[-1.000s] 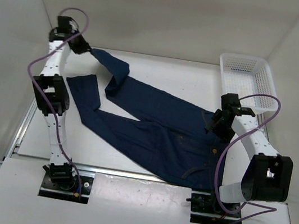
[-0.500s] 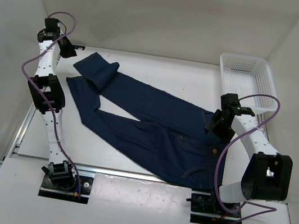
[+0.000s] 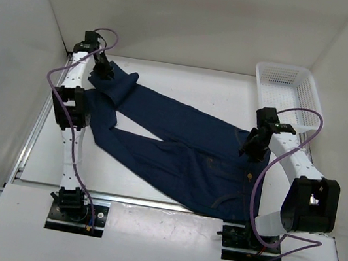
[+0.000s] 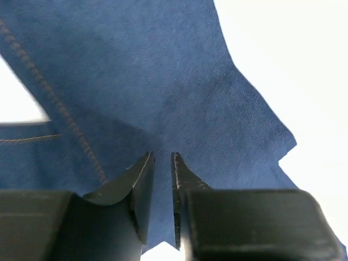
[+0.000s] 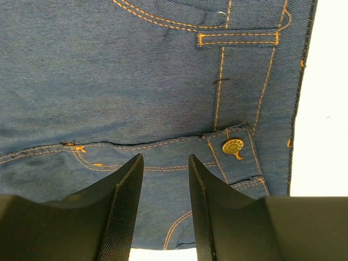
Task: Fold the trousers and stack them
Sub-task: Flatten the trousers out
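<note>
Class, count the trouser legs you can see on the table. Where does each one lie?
2. The far leg runs to the back-left corner, its end doubled over; the near leg lies in front of it, ending beside the left arm.

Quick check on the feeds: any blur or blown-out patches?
Top external: even light, sharp, but the trousers read as one dark mass. Left wrist: table blown to white, trousers slightly soft. Right wrist: sharp, stitching and button clear.
</note>
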`<state>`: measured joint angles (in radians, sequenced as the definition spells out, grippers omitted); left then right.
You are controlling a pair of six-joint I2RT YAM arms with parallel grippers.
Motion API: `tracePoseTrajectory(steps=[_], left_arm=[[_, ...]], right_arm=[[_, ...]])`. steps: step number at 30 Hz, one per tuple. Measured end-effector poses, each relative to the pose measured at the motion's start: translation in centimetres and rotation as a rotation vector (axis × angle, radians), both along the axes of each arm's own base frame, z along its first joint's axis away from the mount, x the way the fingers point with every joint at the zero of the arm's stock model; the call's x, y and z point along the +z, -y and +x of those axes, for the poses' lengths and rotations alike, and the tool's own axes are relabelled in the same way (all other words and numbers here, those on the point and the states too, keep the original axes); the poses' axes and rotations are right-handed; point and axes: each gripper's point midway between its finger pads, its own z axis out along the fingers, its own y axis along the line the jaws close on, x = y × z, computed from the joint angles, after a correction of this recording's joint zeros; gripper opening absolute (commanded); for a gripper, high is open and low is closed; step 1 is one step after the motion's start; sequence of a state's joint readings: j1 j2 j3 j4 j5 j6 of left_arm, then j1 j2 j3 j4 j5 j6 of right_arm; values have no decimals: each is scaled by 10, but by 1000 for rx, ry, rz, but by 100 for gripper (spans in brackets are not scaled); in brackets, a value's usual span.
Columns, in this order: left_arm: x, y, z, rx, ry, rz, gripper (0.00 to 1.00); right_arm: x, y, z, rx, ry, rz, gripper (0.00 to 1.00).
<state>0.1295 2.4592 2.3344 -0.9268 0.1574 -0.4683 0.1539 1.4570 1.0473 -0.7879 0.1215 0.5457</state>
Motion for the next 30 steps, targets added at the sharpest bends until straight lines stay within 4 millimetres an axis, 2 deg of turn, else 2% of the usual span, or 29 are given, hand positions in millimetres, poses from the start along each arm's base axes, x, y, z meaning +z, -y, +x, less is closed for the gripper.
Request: tracePoseTrajectory(steps=[4, 7, 8, 16, 20, 21, 24, 25, 27, 30], left_arm=[[-24, 2, 17, 19, -10, 18, 30], [-56, -10, 14, 55, -77, 50, 35], [-60, -12, 16, 60, -84, 48, 36], [-59, -45, 15, 116, -90, 125, 39], [-55, -75, 22, 173, -56, 122, 49], [-55, -82, 23, 186, -46, 121, 58], [-53, -100, 26, 220, -22, 116, 66], [-51, -105, 27, 228, -13, 114, 73], [-46, -107, 28, 231, 1, 110, 75], [-32, -100, 25, 212, 13, 102, 75]], right_arm=[[0, -3, 1, 4, 2, 15, 44], [0, -4, 1, 2, 2, 21, 44], [0, -4, 1, 1, 2, 22, 44], [7, -4, 0, -16, 0, 24, 44], [14, -2, -3, -18, 9, 20, 44], [15, -2, -4, -18, 10, 20, 44], [19, -2, -7, -18, 13, 21, 44], [19, -2, -8, -18, 13, 21, 44], [21, -2, -10, -15, 13, 22, 44], [23, -4, -12, -7, 21, 24, 44]])
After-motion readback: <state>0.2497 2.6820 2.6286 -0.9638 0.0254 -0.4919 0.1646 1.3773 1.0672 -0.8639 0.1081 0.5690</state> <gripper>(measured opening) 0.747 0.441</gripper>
